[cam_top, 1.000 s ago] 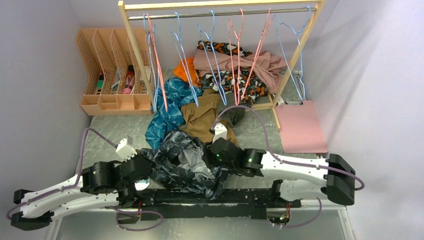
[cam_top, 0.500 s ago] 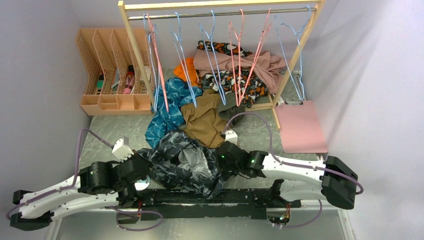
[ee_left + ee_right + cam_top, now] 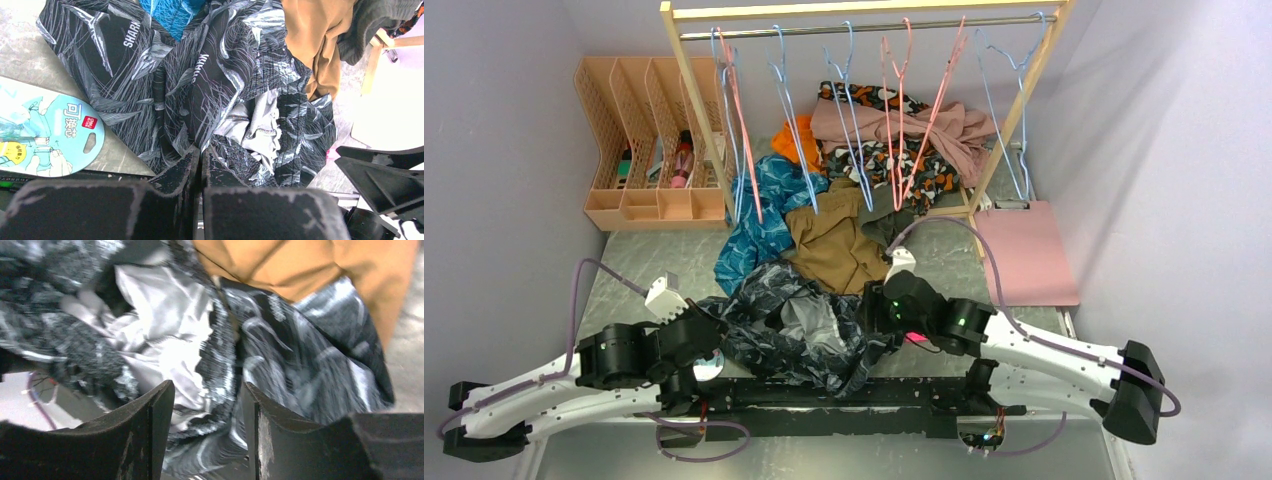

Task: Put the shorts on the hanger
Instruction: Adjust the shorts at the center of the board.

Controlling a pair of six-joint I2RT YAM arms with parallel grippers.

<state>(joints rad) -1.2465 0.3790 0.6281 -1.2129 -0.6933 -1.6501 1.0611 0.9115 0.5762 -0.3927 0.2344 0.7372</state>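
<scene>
We see that the right arm has swung its elbow out toward the near right corner since a moment ago. The right claw [image 3: 207, 390] has slid a little to the right. Its two black fingers stand apart, with a fold of the shorts between them. The left arm has pulled back a tiny bit to the left. The left claw [image 3: 201, 154] has its fingers squeezed together on a pinch of the same cloth.

The big dark shorts with pale grey feather marks [image 3: 794, 325] lie in a crumpled, floppy heap on the grey table [image 3: 624, 285]. They sit between the two claws, with shiny silver lining showing in the middle. Just behind them lies a soft plain brown garment [image 3: 834, 245], and a teal-blue patterned one [image 3: 764, 215] is beside it.

Farther back, the thin light-blue wire hanger [image 3: 852, 110] hangs from the metal rod of the wooden rack [image 3: 864, 10], well apart from the shorts. Thin pink wire hangers [image 3: 899, 110] hang by it.
</scene>
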